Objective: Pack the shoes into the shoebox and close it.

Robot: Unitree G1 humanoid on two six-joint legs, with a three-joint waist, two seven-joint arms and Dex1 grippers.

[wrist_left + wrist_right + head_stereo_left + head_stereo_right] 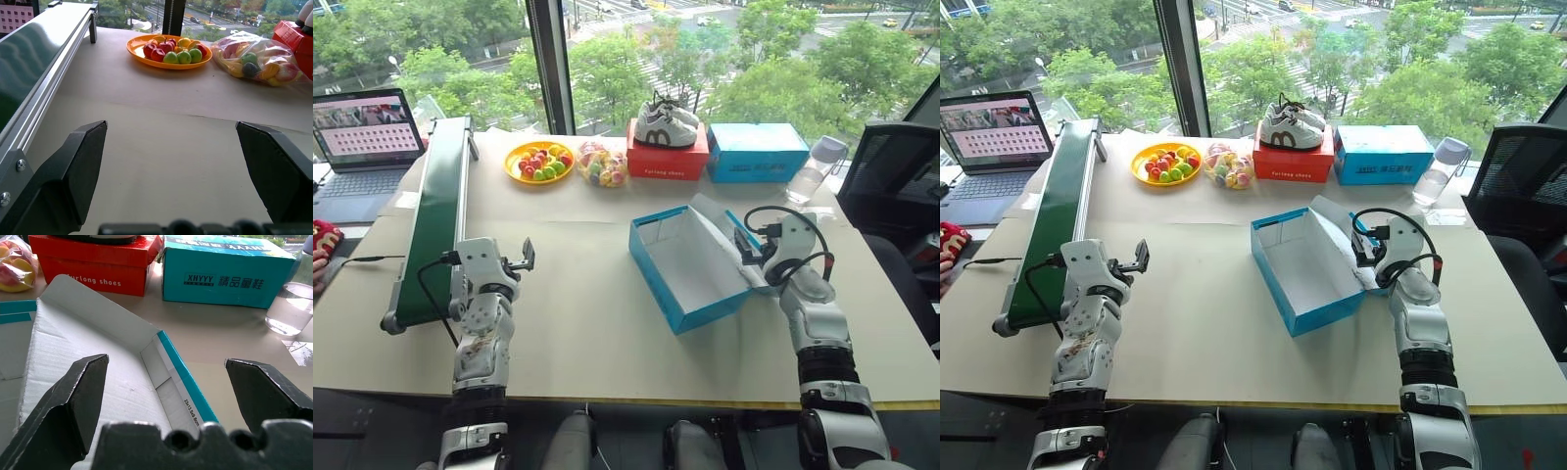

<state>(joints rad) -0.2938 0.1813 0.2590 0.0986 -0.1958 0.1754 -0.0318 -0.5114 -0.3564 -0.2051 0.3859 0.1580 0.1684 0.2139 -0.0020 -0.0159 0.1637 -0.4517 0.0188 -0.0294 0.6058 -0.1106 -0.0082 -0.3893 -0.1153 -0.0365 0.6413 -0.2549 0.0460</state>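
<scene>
Shoebox [690,269] first: it stands open and empty on the tabletop [578,294], right of centre, its long axis running from about eleven o'clock to five o'clock in the head view, with the white-lined lid [98,357] folded back along its right side. Far off at nine o'clock, past the green conveyor [435,220] and below the laptop [367,132], a red shoe [325,235] shows at the picture's edge beside a person's hand [318,269]; whether both shoes are there I cannot tell.

Right claw [747,247] hovers just beside the lid, its jaws wide apart and holding nothing. Left claw [522,257] hangs over bare tabletop next to the conveyor, jaws also spread and empty. Judging by this layout, the left arm is much the nearer to the shoe, which lies at roughly ten o'clock from it, while the right arm is placed to tend the lid.
</scene>
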